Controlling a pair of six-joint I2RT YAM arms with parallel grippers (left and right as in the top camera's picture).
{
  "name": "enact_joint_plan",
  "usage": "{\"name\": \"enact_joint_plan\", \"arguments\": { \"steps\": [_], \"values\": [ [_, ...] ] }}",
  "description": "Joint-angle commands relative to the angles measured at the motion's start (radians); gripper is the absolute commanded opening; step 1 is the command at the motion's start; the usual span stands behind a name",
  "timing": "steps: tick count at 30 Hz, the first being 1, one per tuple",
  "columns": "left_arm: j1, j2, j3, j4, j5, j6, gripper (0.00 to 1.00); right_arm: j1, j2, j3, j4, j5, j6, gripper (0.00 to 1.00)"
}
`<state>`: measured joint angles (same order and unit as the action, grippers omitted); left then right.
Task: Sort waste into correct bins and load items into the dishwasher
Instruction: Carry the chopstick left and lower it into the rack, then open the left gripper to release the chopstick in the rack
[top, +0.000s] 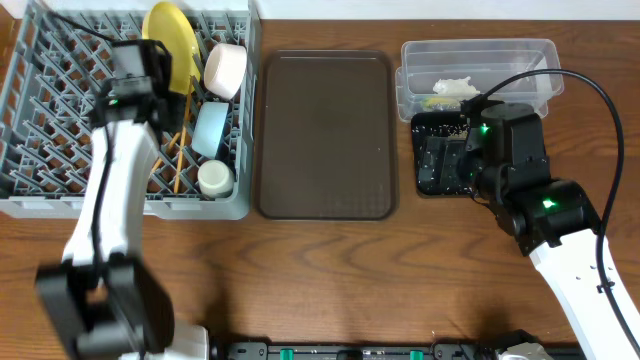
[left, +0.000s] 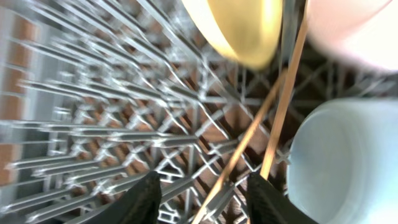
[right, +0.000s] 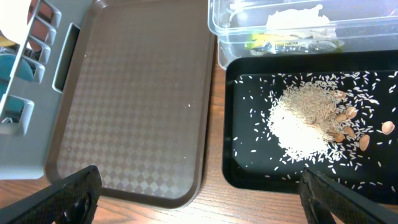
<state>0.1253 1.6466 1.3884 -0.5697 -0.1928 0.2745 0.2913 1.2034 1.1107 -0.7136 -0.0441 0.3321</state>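
Chopsticks (left: 283, 106) slanting across grey rack (left: 124, 124) beside blue bowl (left: 348, 162), left end effector (left: 202, 190) parted, right end effector (right: 200, 190) wide

Your left wrist view is smeared throughout; the dish rack (left: 124, 112) pegs run into streaks. There the yellow plate (left: 239, 28) is cut by the top edge, the light blue bowl (left: 345, 162) by the right edge. A pale round thing (left: 354, 31) in the top corner could be cup or bowl; you cannot tell. The chopsticks (left: 283, 106) run off top and bottom. From overhead the right arm (top: 520, 170) covers the right part of the black tray (top: 432, 165), and the left arm (top: 115, 170) covers a strip of rack. Your right wrist view crops the clear tub (right: 214, 25) at the top.
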Motion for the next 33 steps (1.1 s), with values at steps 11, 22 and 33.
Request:
{"name": "enact_joint_plan", "arguments": {
  "steps": [11, 22, 33],
  "values": [
    [0.000, -0.436, 0.018, -0.211, 0.282, -0.390, 0.65, -0.005, 0.002, 0.006, 0.002, 0.014, 0.003, 0.99],
    [0.000, -0.435, 0.018, -0.438, 0.320, -0.497, 0.82, -0.005, 0.002, 0.006, 0.002, 0.014, 0.003, 0.99],
    [0.000, -0.435, 0.018, -0.439, 0.320, -0.497, 0.89, -0.005, 0.002, 0.006, 0.002, 0.014, 0.003, 0.99]
  ]
}}
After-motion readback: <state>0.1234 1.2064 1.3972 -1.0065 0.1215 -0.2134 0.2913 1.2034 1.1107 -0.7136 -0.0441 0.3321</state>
